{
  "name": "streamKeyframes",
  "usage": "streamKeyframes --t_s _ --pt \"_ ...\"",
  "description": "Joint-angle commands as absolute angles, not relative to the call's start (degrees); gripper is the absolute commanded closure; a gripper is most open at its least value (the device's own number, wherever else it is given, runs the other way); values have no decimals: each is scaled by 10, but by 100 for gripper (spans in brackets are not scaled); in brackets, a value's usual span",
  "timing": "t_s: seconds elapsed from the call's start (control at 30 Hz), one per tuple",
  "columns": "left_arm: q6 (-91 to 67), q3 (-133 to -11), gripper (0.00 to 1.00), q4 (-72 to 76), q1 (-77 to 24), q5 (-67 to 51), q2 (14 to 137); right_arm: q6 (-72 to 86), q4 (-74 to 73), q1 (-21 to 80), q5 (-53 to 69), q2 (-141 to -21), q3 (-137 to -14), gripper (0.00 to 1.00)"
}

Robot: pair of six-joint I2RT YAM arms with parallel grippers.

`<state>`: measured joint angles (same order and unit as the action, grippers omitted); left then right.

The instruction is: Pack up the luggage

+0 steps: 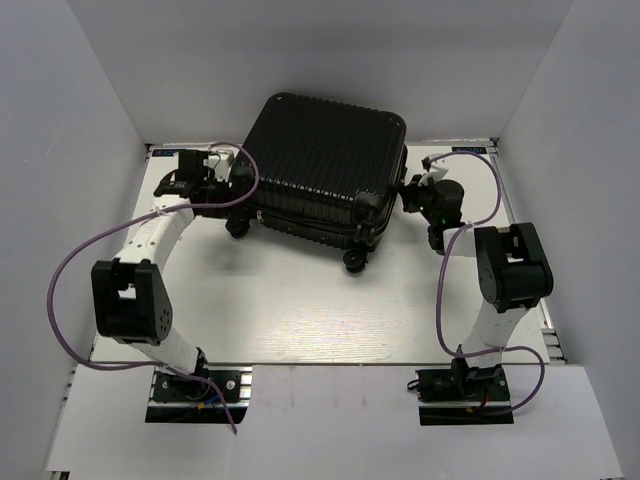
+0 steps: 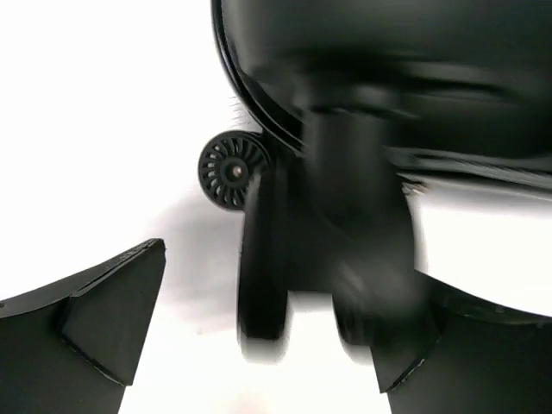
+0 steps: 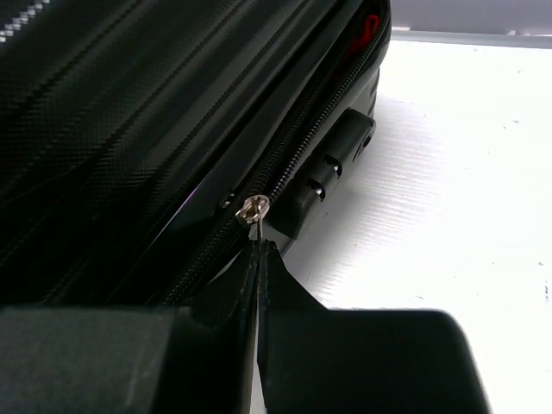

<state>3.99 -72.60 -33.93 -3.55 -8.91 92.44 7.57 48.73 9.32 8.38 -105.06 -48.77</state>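
Two arms reach from the table's [image 1: 330,310] near edge to the luggage [image 1: 325,165], which lies flat at 12 o'clock of the table's middle, ribbed shell up and wheels toward the arms. The left arm folds its elbow low at 8 o'clock, and its forearm slants up to the case's 9 o'clock corner. There the left claw [image 1: 232,190] is spread wide around a blurred caster leg, with a spoked wheel [image 2: 231,170] at 11 o'clock of it. The right arm bends at 4 o'clock and turns its wrist in at the case's 3 o'clock side. The right claw [image 3: 259,254] is pinched tight on the silver zipper pull [image 3: 254,211]. A dial lock [image 3: 332,172] sits at 2 o'clock of the pull, its markings too small to read.
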Motion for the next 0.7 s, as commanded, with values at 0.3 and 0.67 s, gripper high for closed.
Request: streamKeyframes --t_s 0.3,0.67 --pt "-15 -802 0 -320 -308 -162 819 71 483 110 84 -983 -472 100" --pt "-53 -1007 0 -337 -554 177 1064 85 469 127 26 -955 -452 100"
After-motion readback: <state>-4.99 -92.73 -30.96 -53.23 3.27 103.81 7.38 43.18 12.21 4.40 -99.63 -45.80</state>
